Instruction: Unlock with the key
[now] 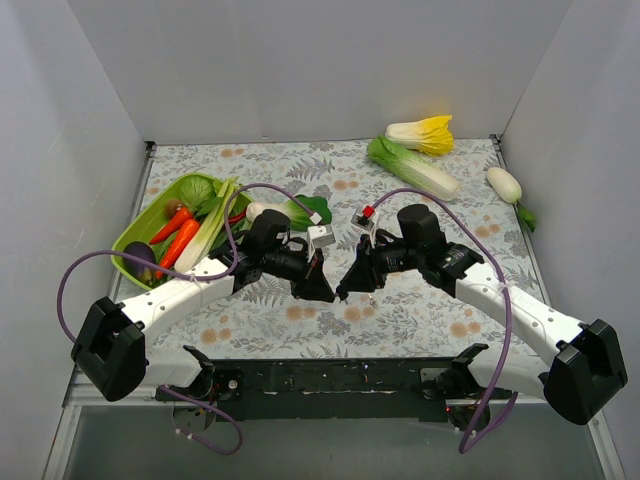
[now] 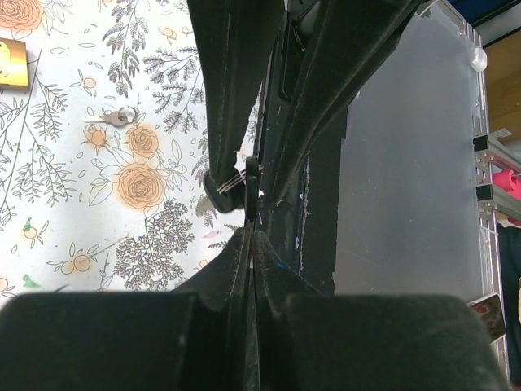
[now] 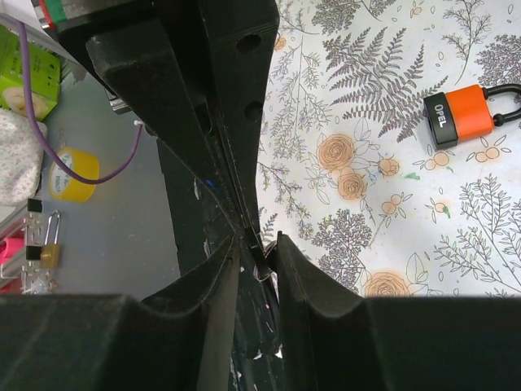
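Orange padlock [image 3: 460, 116], loose key [image 2: 114, 116] on cloth [image 2: 49, 204]; left hand [image 2: 250, 235] pressed together, right hand [image 3: 257, 244] unclear.

The table [image 1: 410, 305] wears a pale cloth printed with ferns and orange blossoms. At its left side sits a green tray [image 1: 127, 243] of vegetables, with a bok choy [image 1: 300, 210] just beside it. Along the far right lie a napa cabbage [image 1: 412, 167], a yellow-tipped cabbage head [image 1: 422, 133] and a white radish [image 1: 505, 184]. Nearer the middle, an orange padlock [image 3: 460, 116] lies flat on the cloth. A small key [image 2: 114, 118] on a ring lies apart on the print, near a brass-coloured block [image 2: 12, 63] cut off by the frame edge.
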Controlling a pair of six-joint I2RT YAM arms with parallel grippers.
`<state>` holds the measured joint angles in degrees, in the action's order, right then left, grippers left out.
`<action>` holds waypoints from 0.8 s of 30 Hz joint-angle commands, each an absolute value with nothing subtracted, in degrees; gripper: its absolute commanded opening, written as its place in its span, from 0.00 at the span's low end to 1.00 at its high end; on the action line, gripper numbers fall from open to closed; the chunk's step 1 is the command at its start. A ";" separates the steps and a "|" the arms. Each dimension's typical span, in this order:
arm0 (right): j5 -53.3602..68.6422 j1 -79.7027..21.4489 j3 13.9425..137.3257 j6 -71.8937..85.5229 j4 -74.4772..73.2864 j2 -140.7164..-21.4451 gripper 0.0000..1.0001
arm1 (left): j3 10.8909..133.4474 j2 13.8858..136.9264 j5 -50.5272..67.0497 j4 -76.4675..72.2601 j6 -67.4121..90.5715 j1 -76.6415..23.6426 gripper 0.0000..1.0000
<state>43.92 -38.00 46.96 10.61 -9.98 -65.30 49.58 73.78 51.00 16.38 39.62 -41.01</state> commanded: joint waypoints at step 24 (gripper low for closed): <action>47.82 -38.58 39.56 16.52 3.86 -64.51 0.01 | 51.51 69.97 43.16 14.86 39.29 -41.22 0.51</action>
